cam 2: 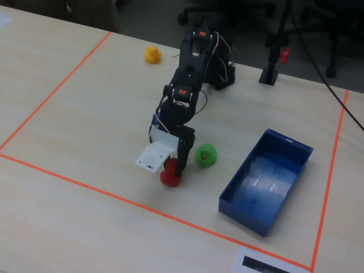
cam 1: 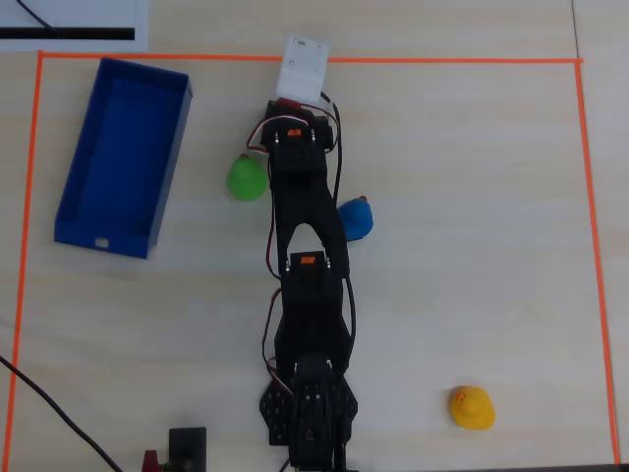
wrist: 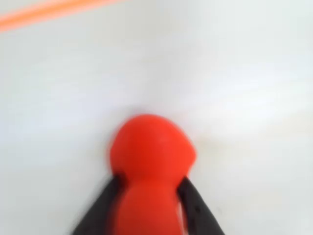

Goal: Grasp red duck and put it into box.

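Hand [cam 2: 171,169] closed on red duck [cam 2: 169,175], dark fingers [wrist: 195,208] pressing its two sides in wrist view, duck [wrist: 149,166] low against pale counter [wrist: 234,78]. In fixed view, duck touching or just above counter [cam 2: 74,114]; cannot tell which. Green duck [cam 2: 206,154] just right of hand there. Box [cam 2: 267,187] farther right, well apart, lying empty. Orange tape line [cam 2: 114,196] near hand, on viewer's side. In overhead view, hand hidden under white camera mount [cam 1: 303,67]; blue duck [cam 1: 356,218] beside arm [cam 1: 307,256], yellow duck [cam 1: 471,407] far off near base.
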You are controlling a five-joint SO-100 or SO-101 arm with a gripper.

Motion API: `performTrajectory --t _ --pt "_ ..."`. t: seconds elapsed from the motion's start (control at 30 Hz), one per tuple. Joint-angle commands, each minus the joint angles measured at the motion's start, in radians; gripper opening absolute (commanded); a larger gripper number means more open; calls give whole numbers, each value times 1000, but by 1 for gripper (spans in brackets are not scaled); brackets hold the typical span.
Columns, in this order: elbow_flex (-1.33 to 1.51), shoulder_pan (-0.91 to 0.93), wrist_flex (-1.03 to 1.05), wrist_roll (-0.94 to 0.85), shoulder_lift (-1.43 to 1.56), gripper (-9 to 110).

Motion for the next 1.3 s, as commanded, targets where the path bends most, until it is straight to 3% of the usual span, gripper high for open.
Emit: performTrajectory --t 0.0,0.17,0.33,0.67,1.07,1.27 --pt "-29 20 -20 6 18 0" --pt "-23 29 -5 48 64 0" --pt "-77 -8 97 244 242 0" --pt "-298 -388 405 578 344 0" --pt "-336 -634 311 591 181 0" --pt "-305 -635 359 546 114 19"
